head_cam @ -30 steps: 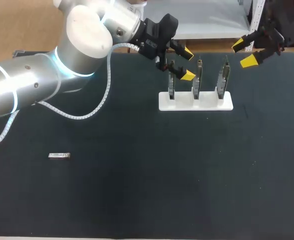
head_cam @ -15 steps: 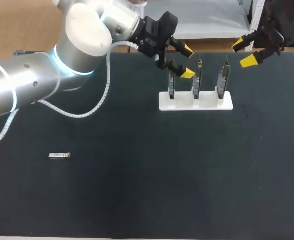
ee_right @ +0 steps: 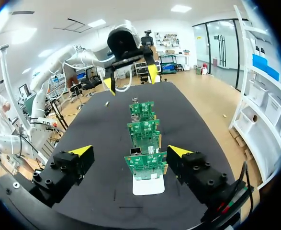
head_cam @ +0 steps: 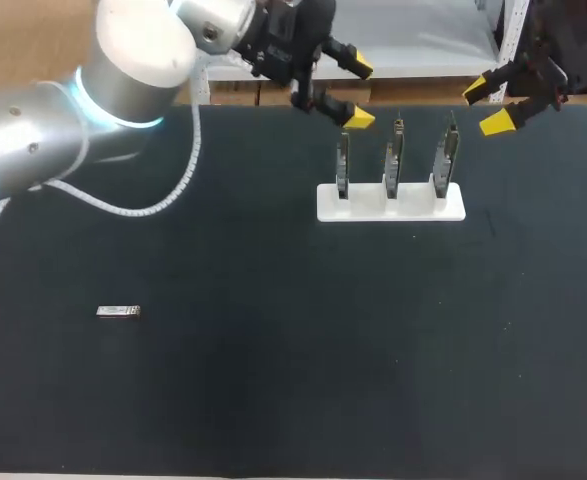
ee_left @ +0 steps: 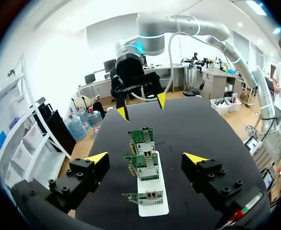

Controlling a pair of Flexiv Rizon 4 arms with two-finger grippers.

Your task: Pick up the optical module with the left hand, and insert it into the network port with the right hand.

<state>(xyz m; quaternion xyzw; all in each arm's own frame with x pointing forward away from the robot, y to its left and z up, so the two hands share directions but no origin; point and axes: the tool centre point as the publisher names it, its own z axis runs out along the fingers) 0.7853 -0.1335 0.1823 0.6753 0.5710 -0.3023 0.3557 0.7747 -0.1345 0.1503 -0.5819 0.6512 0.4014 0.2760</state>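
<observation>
The optical module (head_cam: pixel 118 311), a small silver bar, lies flat on the dark table at the left, far from both grippers. A white stand (head_cam: pixel 391 205) holds three upright green network cards (head_cam: pixel 392 158) at the back middle. My left gripper (head_cam: pixel 351 93) hangs open above and behind the stand's left end, holding nothing. My right gripper (head_cam: pixel 487 105) is open and empty at the back right, beyond the stand's right end. In the left wrist view the left gripper (ee_left: pixel 145 158) looks along the row of cards (ee_left: pixel 142 165). In the right wrist view the right gripper (ee_right: pixel 129 150) faces the nearest card (ee_right: pixel 146 165) from the other end.
The black table mat (head_cam: pixel 303 360) stretches wide in front of the stand. Each wrist view shows the other arm's gripper beyond the cards: the right gripper (ee_left: pixel 141 104) and the left gripper (ee_right: pixel 130 79).
My left gripper has lifted and drawn back to the left, off the leftmost card toward the table's far edge. The right arm and the module have not moved.
</observation>
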